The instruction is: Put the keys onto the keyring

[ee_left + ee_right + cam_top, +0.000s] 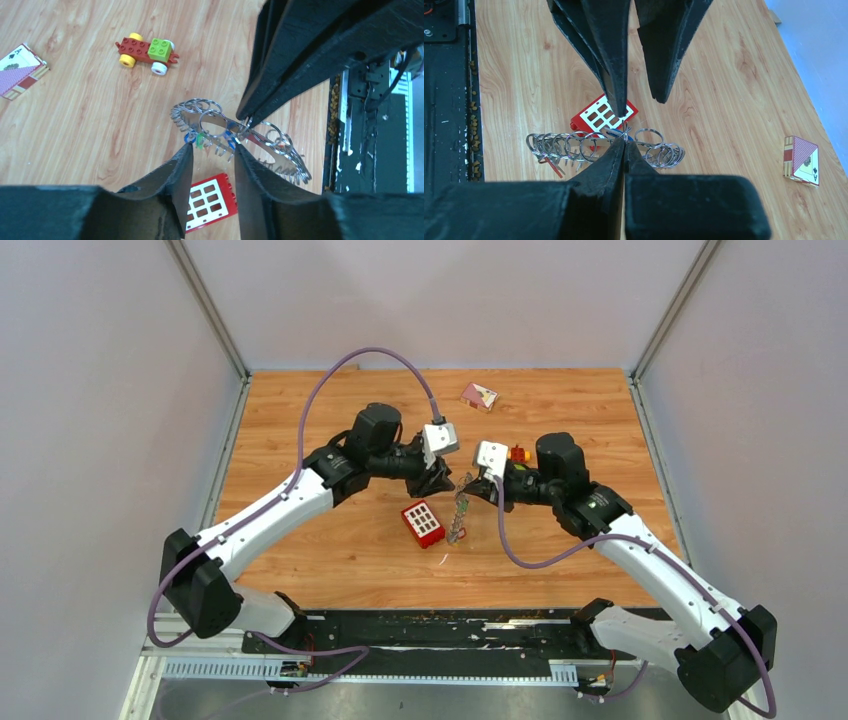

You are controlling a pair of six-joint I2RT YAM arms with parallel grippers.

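Note:
The keyring [574, 145] is a grey metal band strung with many small split rings, and it hangs in the air above the table. My right gripper [624, 143] is shut on its middle. Tiny keys dangle from it: blue and green tagged ones [196, 139] and a red one [552, 166]. My left gripper [212, 148] faces the right one and stands open just under the ring, with its fingertips [188, 149] beside the blue and green keys and nothing clamped between them. In the top view both grippers [447, 480] [478, 487] meet over the keyring [461, 512] at mid table.
A red studded brick [423, 523] lies on the wooden table [330, 570] right below the grippers. A small toy car of red, yellow and green blocks [147, 50] sits behind the right arm. A playing-card box [478, 395] lies near the back.

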